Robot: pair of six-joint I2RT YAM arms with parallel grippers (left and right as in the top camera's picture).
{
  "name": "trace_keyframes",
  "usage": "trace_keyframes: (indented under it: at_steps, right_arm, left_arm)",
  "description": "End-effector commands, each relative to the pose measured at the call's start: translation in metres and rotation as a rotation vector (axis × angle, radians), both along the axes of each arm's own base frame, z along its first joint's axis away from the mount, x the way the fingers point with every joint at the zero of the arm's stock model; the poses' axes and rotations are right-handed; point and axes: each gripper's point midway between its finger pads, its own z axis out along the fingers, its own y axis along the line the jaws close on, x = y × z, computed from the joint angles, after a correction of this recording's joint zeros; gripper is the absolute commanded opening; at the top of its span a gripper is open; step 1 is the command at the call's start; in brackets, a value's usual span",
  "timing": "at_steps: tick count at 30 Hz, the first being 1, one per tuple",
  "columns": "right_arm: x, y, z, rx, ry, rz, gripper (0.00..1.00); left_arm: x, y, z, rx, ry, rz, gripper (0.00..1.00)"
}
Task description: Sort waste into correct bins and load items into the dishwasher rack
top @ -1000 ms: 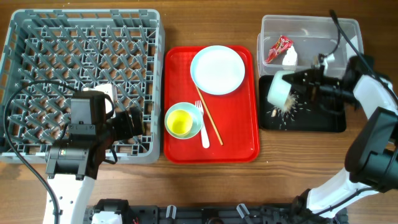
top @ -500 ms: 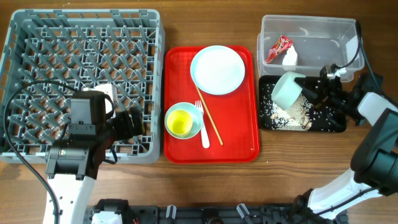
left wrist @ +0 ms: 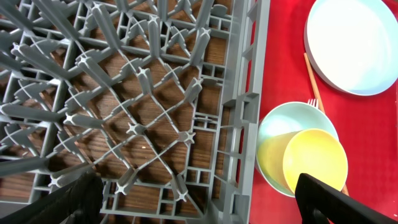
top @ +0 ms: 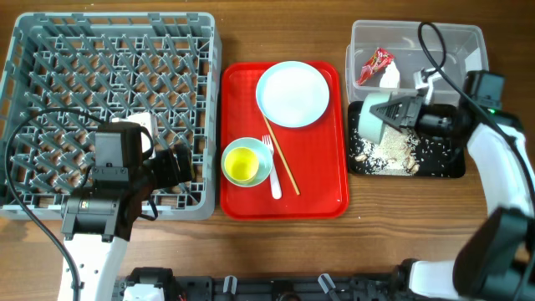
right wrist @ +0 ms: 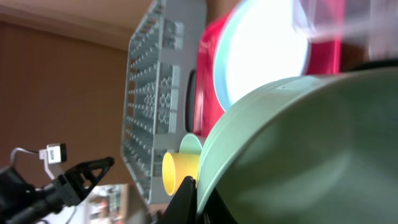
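My right gripper (top: 407,115) is shut on the rim of a pale mint bowl (top: 375,119), held tipped on its side over the black tray (top: 443,164); the bowl (right wrist: 292,155) fills the right wrist view. Pale rice scraps (top: 386,154) lie in that tray. The clear tub (top: 435,43) holds the red wrapper (top: 374,65) and white scrap (top: 389,78). On the red serving tray (top: 322,188) are the mint plate (top: 292,93), a second mint bowl (top: 261,171) holding the yellow cup (top: 242,164), the white fork (top: 272,171) and chopsticks (top: 282,156). My left gripper (left wrist: 199,199) is open over the grey rack (top: 109,84).
The rack's right wall (left wrist: 239,143) runs beside the red tray's left edge. The left arm's body (top: 109,188) and cable lie over the rack's front half. Bare wooden table (top: 384,226) lies in front of the trays.
The right gripper has tipped the bowl and the rice has spilled into the black tray. The bowl has since swung up and slightly left. The left arm has not moved.
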Motion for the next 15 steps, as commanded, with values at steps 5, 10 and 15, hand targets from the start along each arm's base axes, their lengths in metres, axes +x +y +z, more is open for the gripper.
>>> trace_keyframes:
  at_steps: [5,10,15]
  right_arm:
    - [-0.012,-0.006,0.014,-0.317,-0.067,-0.054,0.04]
    - [-0.018,-0.005,-0.005,-0.639,0.044,-0.084,0.04]
    - [-0.002,0.036,0.038,-0.767,-0.115,-0.049,0.04]
  left_arm:
    - [0.003,0.001,0.006,0.007,-0.018,0.007,1.00]
    - [0.003,0.001,0.006,0.006,-0.019,0.007,1.00]
    - [0.003,0.001,0.006,0.006,-0.019,0.007,1.00]
